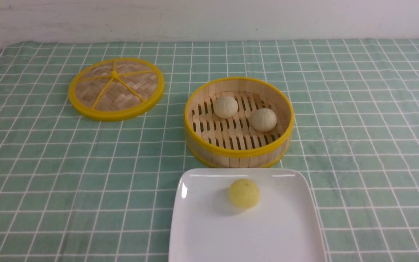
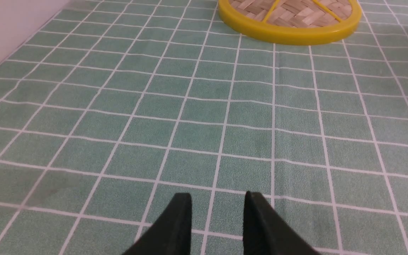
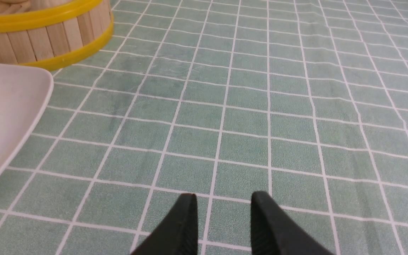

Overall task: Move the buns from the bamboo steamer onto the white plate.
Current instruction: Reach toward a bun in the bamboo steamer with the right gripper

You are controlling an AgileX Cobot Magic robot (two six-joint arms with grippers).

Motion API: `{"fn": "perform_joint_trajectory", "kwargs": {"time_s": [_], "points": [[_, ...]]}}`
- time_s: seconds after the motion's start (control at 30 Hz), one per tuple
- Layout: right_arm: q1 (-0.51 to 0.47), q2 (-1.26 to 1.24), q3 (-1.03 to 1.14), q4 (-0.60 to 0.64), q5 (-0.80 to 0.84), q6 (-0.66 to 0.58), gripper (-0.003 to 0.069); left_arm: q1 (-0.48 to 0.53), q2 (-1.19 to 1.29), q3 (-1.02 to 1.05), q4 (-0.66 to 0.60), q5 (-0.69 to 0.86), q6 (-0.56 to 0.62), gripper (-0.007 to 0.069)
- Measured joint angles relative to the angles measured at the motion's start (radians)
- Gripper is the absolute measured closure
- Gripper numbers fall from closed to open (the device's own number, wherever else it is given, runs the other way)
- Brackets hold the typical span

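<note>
Two pale buns (image 1: 226, 106) (image 1: 263, 119) lie side by side on the slatted floor of the bamboo steamer (image 1: 236, 153) at the table's middle. Just in front of it is the white plate (image 1: 209, 233), holding only a yellow ball (image 1: 244, 193). Only the tip of my left gripper reaches into the front view. In the left wrist view my left gripper (image 2: 218, 198) is open over bare cloth, far from the steamer. In the right wrist view my right gripper (image 3: 224, 198) is open and empty too, with the plate's corner (image 3: 5, 106) and the steamer wall (image 3: 44, 39) off to one side.
The flat woven lid (image 1: 116, 88) with yellow rim and spokes lies at the back left, also ahead of the left gripper (image 2: 289, 21). A green checked cloth (image 1: 358, 145) covers the table. A white wall runs along the far edge.
</note>
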Motion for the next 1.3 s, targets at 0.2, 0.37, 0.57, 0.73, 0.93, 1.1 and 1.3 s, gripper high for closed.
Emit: {"fn": "perform_joint_trajectory", "kwargs": {"time_s": [0.2, 0.37, 0.57, 0.73, 0.93, 1.1, 1.3], "points": [[0.000, 0.000, 0.000, 0.000, 0.000, 0.000, 0.0419, 0.000, 0.000, 0.000, 0.000, 0.000, 0.000, 0.0384], [0.000, 0.000, 0.000, 0.000, 0.000, 0.000, 0.0419, 0.000, 0.000, 0.000, 0.000, 0.000, 0.000, 0.0384], [0.000, 0.000, 0.000, 0.000, 0.000, 0.000, 0.0419, 0.000, 0.000, 0.000, -0.007, 0.000, -0.005, 0.0384], [0.000, 0.000, 0.001, 0.006, -0.016, 0.004, 0.0419, 0.000, 0.000, 0.001, -0.236, -0.032, -0.206, 0.0384], [0.000, 0.000, 0.011, 0.419, -0.047, 0.257, 0.0419, 0.000, 0.000, 0.001, -0.611, -0.087, -0.550, 0.0384], [0.000, 0.000, 0.012, 0.691, -0.090, 0.356, 0.0419, 0.000, 0.000, 0.001, -0.666, -0.095, -0.611, 0.0384], [0.000, 0.000, -0.011, 0.792, -0.176, 0.342, 0.0447, 0.000, 0.000, -0.054, -0.663, -0.082, -0.517, 0.0412]]}}
